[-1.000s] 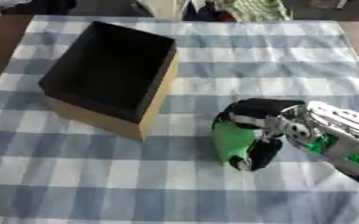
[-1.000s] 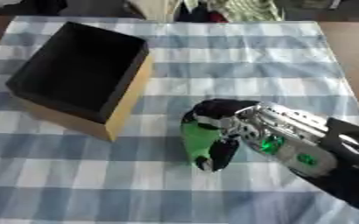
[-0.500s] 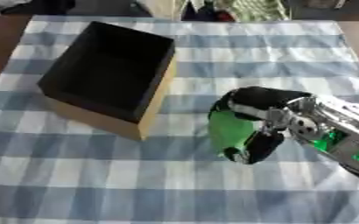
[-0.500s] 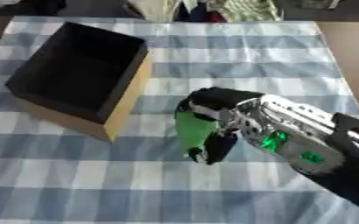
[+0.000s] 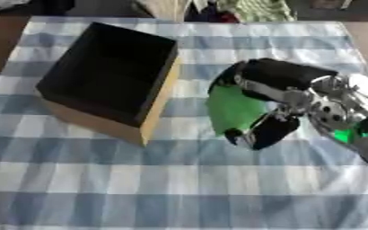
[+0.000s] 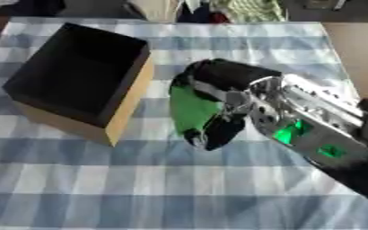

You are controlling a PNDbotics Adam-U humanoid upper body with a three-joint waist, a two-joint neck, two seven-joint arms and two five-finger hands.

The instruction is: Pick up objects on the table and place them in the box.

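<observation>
Checked cloth covered the surface (image 5: 101, 179), open box (image 5: 108, 81) at far left, right hand (image 5: 278, 96) curled around a green object (image 5: 234, 108) beside it

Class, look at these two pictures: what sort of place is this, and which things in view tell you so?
Probably an indoor robot test table: a blue-and-white checked cloth covers it, an open box waits for objects, and the robot's right hand grips a green object. Clutter lies beyond the far edge.
</observation>
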